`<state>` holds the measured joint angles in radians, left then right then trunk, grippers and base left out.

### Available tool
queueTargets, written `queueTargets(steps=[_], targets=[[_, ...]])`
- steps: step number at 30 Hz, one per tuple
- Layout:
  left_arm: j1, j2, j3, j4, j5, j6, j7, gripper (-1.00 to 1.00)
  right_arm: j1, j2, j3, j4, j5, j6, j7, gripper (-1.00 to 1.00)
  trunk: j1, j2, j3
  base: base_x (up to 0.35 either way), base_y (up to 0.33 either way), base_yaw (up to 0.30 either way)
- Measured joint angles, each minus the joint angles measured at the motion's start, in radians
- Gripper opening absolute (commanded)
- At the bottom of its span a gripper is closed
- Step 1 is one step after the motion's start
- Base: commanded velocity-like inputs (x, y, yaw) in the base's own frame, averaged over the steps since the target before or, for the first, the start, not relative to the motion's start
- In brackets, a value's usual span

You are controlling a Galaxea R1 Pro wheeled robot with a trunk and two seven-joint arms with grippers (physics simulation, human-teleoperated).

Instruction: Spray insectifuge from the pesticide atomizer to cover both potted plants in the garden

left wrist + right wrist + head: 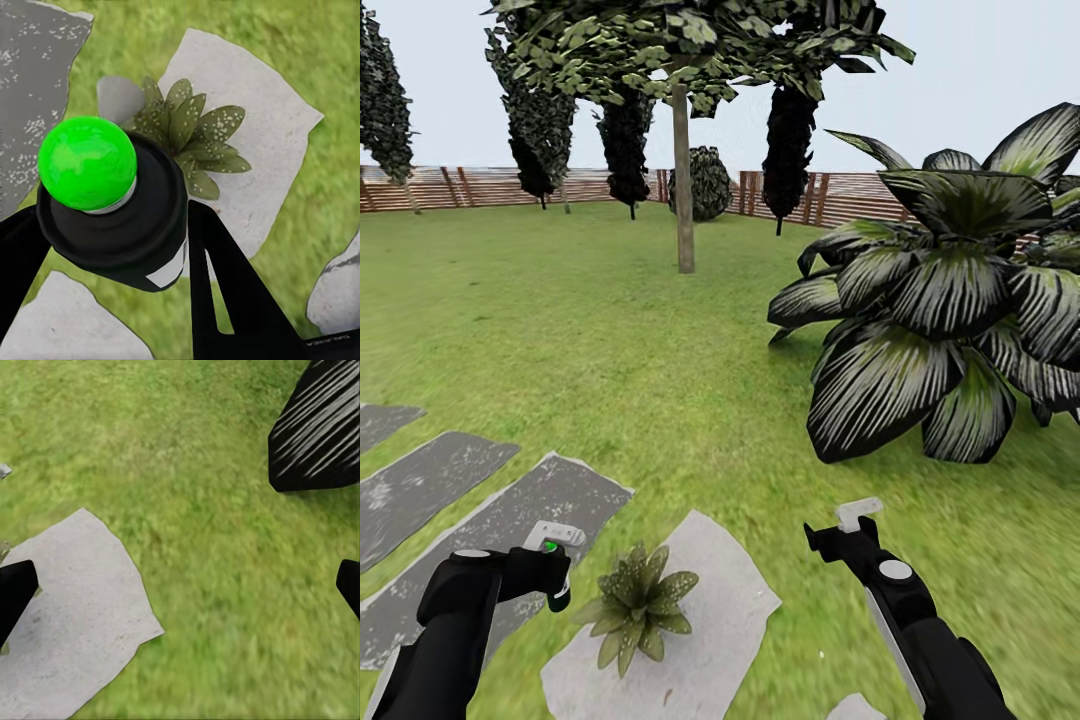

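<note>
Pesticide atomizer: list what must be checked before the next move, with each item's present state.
1. Grip on the pesticide atomizer: ok. The left end effector has a finger on each side of it.
2. Target within range: ok. A potted plant sits on a pale stepping stone just beside the left end effector.
3. Nozzle aimed at that plant: cannot tell.
4. Right end effector out of the way: ok. It is open over grass, apart from the plant.
5. Position of the second potted plant: cannot tell.
6. Spray cover on the leaves: cannot tell.
</note>
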<state>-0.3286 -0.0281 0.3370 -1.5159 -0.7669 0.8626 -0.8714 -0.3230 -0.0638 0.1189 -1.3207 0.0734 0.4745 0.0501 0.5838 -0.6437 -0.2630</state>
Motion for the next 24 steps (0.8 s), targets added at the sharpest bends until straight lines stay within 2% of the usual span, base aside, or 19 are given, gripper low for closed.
queueTargets(steps=[6,18,24], targets=[[0.000,0.000,-0.001,0.000,0.001,0.000,0.000,-1.00,0.000,0.000,0.000,0.000,0.000,0.000,0.000,1.00,0.001,0.000,0.010,-0.095,0.000,0.000],[0.000,0.000,-0.013,0.000,-0.001,0.002,-0.001,-1.00,0.000,0.000,0.000,0.002,0.000,0.000,0.000,1.00,0.001,0.000,0.029,-0.325,0.000,0.000],[0.000,0.001,-0.002,0.000,0.000,0.001,-0.004,-1.00,0.000,0.000,0.000,0.001,0.000,0.000,0.000,1.00,0.001,0.000,0.038,-0.334,0.000,0.000]])
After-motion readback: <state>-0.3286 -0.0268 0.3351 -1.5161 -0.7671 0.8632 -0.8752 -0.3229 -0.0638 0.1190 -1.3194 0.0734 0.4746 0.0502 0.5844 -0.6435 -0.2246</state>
